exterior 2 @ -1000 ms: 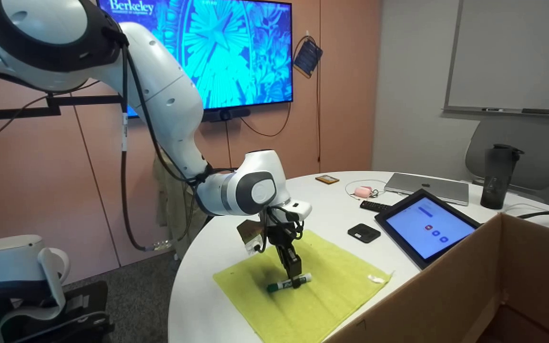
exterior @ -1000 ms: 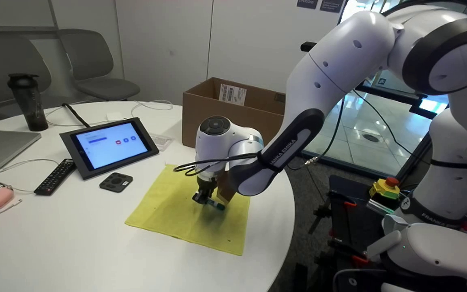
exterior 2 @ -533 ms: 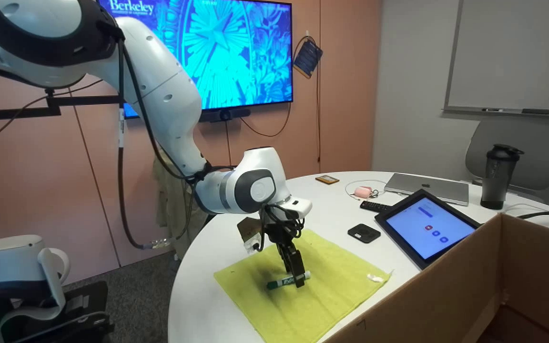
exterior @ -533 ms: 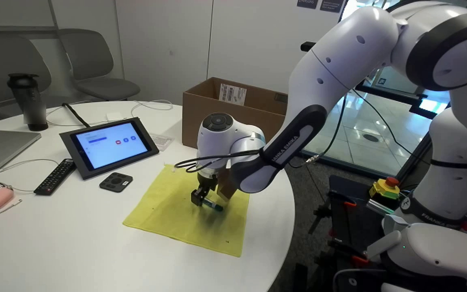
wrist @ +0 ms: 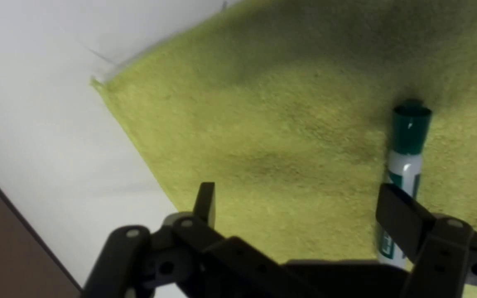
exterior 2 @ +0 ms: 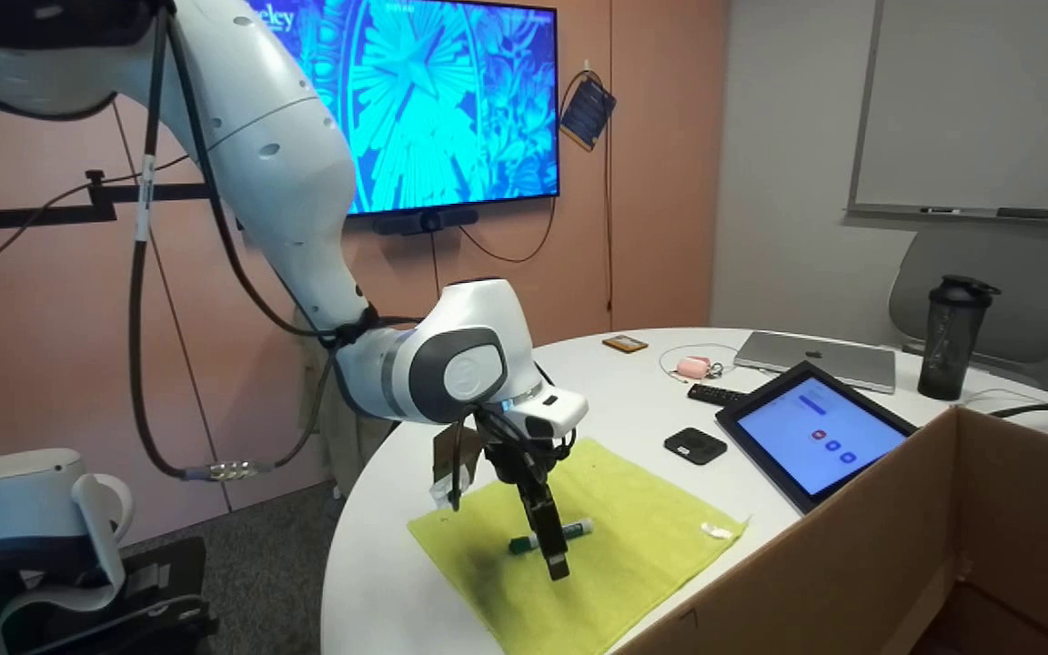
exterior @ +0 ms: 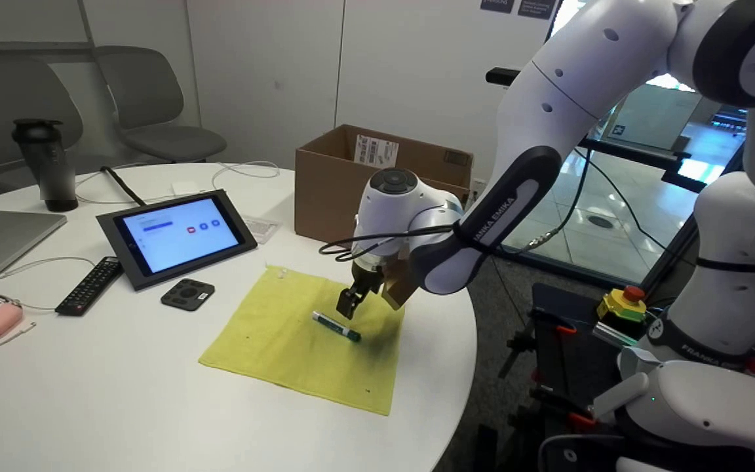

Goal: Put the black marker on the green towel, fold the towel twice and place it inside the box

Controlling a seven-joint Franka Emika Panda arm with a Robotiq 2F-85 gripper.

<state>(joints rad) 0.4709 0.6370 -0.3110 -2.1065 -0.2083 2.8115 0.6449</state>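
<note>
The white table (exterior: 174, 393) spreads out below the claw (wrist: 298, 203) and gives a flat, firm ground for folding. The box (exterior: 328, 196) stands to one side of the claw, its top uncovered and facing up, presumably so that a folded bundle can be lowered straight in. Directly beneath the claw the green towel (exterior: 272, 354), rather yellowish, lies flat and unfolded, laid out most likely to take its small load before any side is turned over. A tablet (exterior: 181, 229) sits farther off from the claw, apart from the towel, where it should not hinder the folds. The claw hangs above the towel with its jaws wide apart and nothing between them, as would suit taking up an edge next. Smallest is the marker (exterior: 337, 326), white with a dark green cap rather than black; it lies on its side on the towel, just below the claw, loose and near the middle. That spot should let the towel close over it, though its round barrel may roll when an edge is lifted. Both folds and the boxing appear to remain.
</note>
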